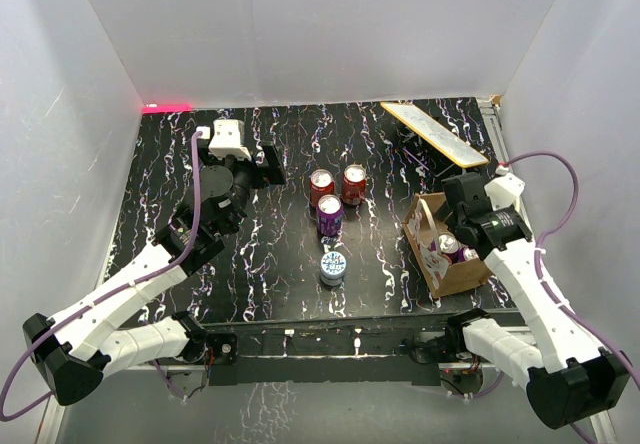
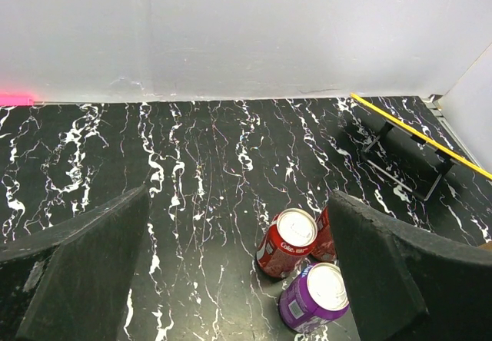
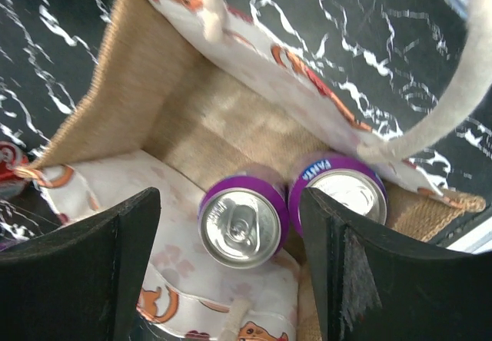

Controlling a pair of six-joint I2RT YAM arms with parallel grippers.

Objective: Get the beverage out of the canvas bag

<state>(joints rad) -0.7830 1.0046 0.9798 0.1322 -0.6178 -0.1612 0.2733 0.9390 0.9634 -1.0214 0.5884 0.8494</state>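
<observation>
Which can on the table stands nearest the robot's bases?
The blue-grey can; the purple can, left red can and right red can stand farther back.

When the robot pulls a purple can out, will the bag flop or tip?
Probably not flop: the canvas bag stands open, walls straight. Its loop handle looks soft, may snag. Lifting the middle can, the corner can likely anchors it.
</observation>
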